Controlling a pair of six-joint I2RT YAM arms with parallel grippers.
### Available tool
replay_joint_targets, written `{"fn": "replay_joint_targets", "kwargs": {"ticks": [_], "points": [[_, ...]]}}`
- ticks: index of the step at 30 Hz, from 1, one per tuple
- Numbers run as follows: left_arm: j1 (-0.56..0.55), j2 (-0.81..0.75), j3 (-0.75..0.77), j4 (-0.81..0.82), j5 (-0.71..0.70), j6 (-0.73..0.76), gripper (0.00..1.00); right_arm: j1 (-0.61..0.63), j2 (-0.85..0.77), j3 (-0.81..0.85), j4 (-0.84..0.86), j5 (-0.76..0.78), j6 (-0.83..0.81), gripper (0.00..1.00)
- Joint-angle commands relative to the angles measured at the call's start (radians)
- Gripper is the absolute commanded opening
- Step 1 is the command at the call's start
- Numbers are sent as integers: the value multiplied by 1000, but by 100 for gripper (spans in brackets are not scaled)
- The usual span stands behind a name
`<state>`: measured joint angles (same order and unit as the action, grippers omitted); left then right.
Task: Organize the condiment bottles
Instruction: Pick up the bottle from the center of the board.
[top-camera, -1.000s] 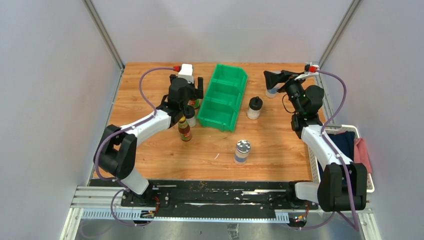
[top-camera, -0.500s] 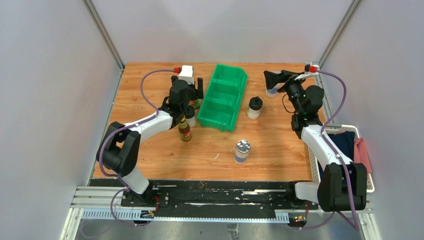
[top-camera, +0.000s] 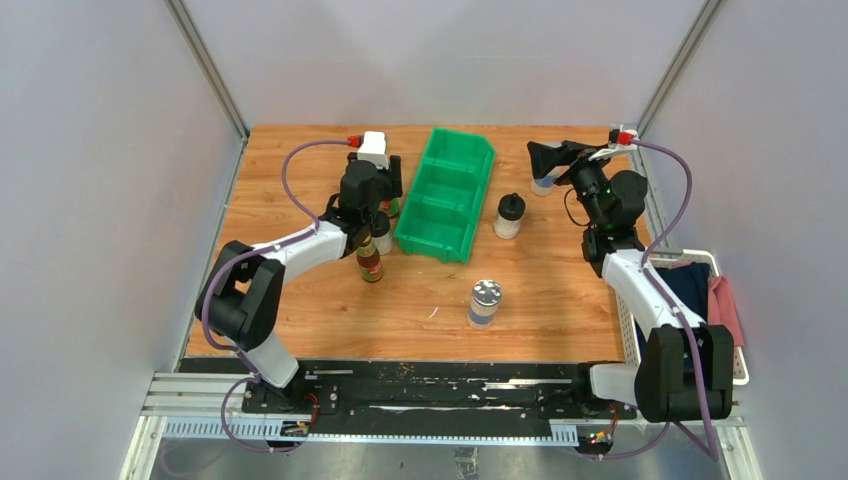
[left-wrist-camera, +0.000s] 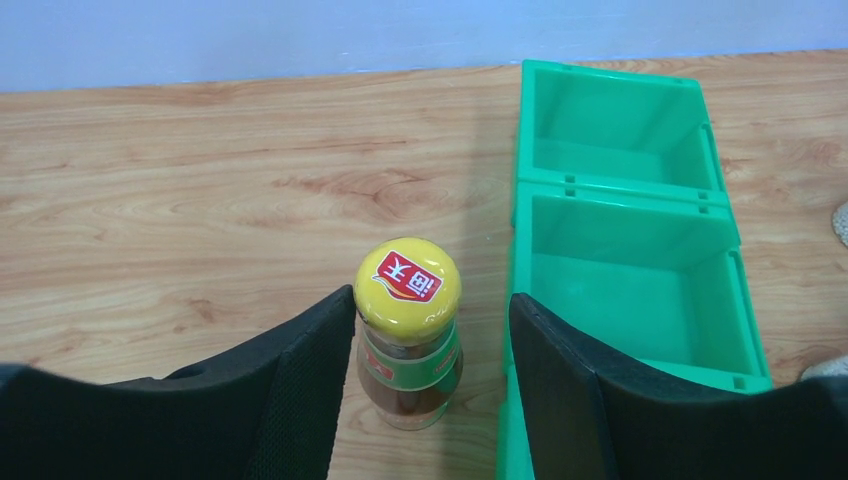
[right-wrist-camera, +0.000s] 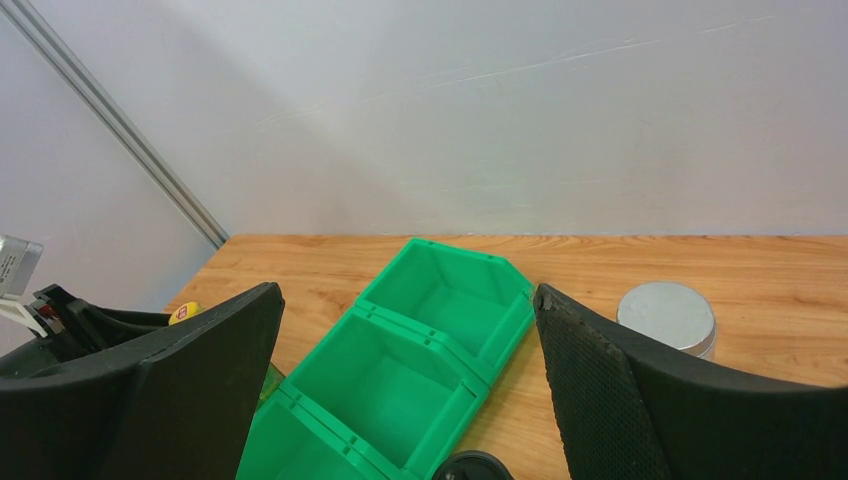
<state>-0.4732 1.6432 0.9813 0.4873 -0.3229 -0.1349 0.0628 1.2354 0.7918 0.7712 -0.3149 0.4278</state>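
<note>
Left claw (left-wrist-camera: 432, 318) hangs open astride a brown sauce bottle (left-wrist-camera: 410, 288). The yellow cap sits in the gap, close up to the claw's left side, maybe touching, w/ a bit of room on the right. Bottle's upright on the counter (left-wrist-camera: 150, 200), just beside the green bin (left-wrist-camera: 622, 196). Looks like the grasp step; compartments in view are bare. Next, I reckon: close on the neck, lift straight, swing over the rim w/o clipping it. Right claw (right-wrist-camera: 405, 295) gapes wide, holding nothing, near a silver-lidded jar (right-wrist-camera: 666, 316).
</note>
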Motion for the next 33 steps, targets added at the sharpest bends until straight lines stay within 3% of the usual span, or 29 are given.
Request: {"fn": "replay_joint_targets", "kwargs": {"ticks": [1, 23, 33], "points": [[5, 13, 0, 30, -27, -3, 64, -12, 6, -3, 40, -13, 11, 100], [5, 57, 14, 66, -34, 1, 41, -13, 5, -11, 45, -16, 15, 100], [5, 48, 6, 79, -47, 3, 39, -12, 8, -16, 51, -19, 21, 100]]}}
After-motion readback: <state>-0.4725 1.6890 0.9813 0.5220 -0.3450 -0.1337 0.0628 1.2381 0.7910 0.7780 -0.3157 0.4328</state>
